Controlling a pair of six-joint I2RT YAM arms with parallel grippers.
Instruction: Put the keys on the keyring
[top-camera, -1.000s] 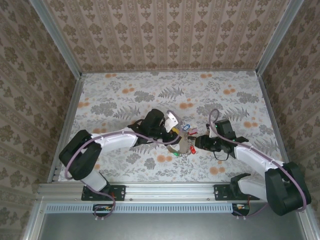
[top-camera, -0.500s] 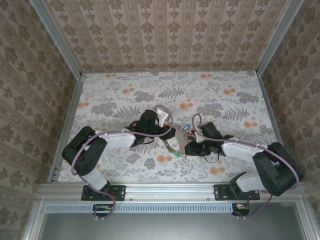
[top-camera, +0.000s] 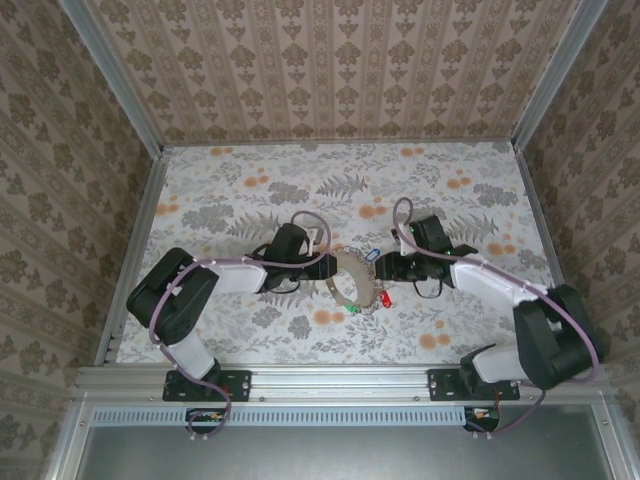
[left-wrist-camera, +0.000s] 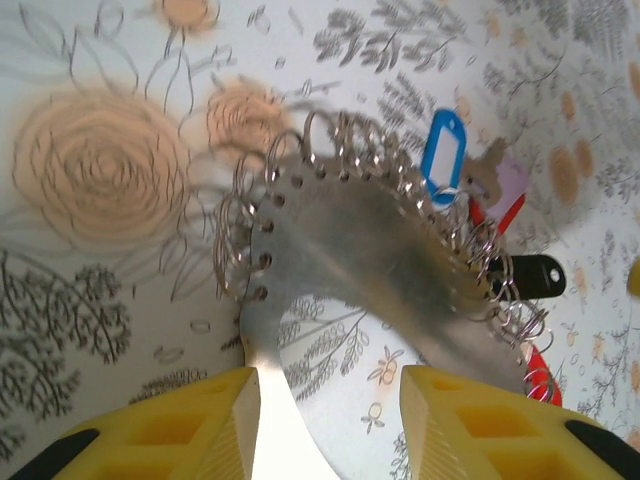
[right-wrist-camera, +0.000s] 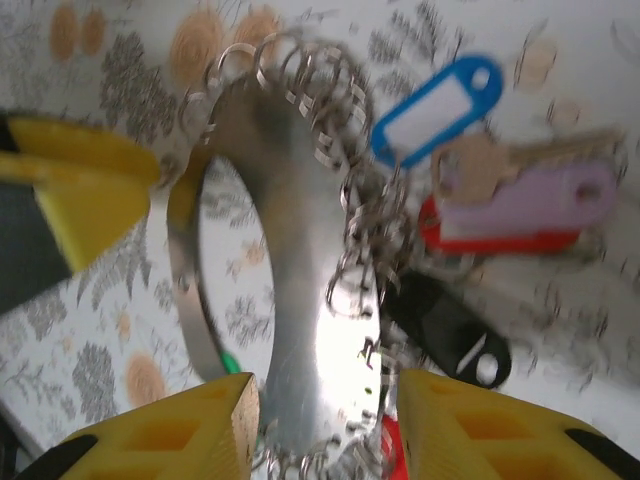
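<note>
The left gripper (top-camera: 318, 268) lies low over the table (top-camera: 230, 180), left of centre and pointing right. In its wrist view the yellow fingers (left-wrist-camera: 170, 430) stand partly apart. The narrow end of the keyring (left-wrist-camera: 350, 240) runs in between them, against the left-hand finger and clear of the other. Whether it is actually pinched I cannot tell.

The keyring is a curved metal band edged with small wire rings (left-wrist-camera: 330, 135). It sits between the two grippers, just right of the left one. From above, its long axis runs from far to near and it bows out toward the right, so the ringed edge faces right.

The green key (top-camera: 352, 309) lies at the band's near end, with the red key (top-camera: 384, 300) just to its right. The blue key (top-camera: 370, 256) is on the far side, close to the right arm's tip. In the right wrist view the blue key, a purple tag (right-wrist-camera: 560, 190) and a black tag (right-wrist-camera: 450, 335) crowd that ringed flank. Which of them are already threaded is too blurred to tell.

The right gripper (top-camera: 388, 268) points left at the band. Its fingers (right-wrist-camera: 480, 430) are also partly apart, and the band lies below and beyond them, not between them.

Both arms reach toward the band, but the cluster of keys lies on the right arm's side — so threading looks like its job, with the left steadying the narrow end.
</note>
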